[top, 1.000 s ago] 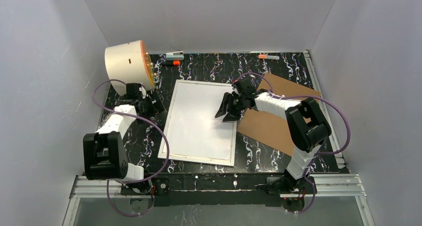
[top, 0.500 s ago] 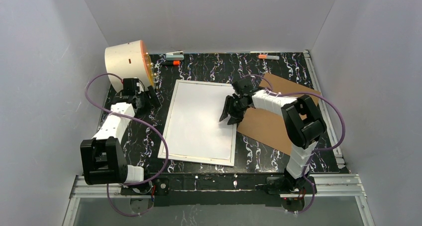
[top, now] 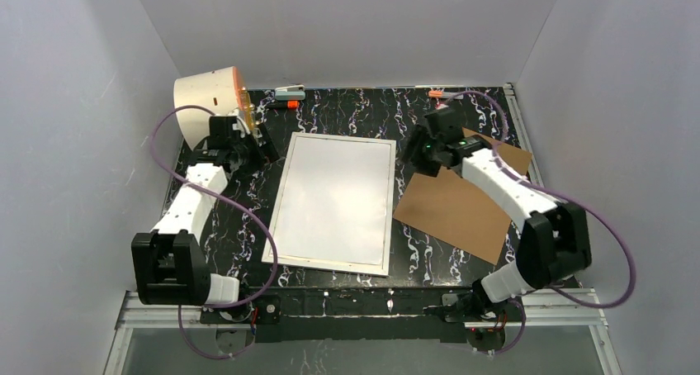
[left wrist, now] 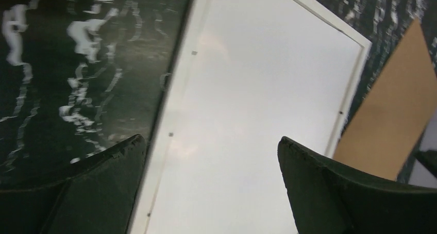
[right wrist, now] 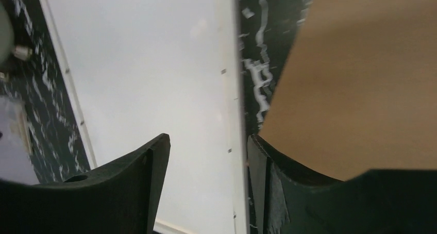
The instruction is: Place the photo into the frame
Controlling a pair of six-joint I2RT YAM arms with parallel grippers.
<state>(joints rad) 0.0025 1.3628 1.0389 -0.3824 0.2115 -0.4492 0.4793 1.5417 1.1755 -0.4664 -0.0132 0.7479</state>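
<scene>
My right fingers (top: 413,154) are pulling off the frame (top: 281,197), hanging parted and empty beside its far corner, forearm stretching over the brown board (top: 454,214). The photo (top: 334,197), white back up I reckon, is lying seated in the frame between both fingers. My left fingers (top: 262,150) are hovering wide, empty, wrist tipped down.

Brown cardboard board (top: 450,210), cream drum (top: 206,102), orange marker (top: 286,104), marbled black table (top: 347,111)
</scene>
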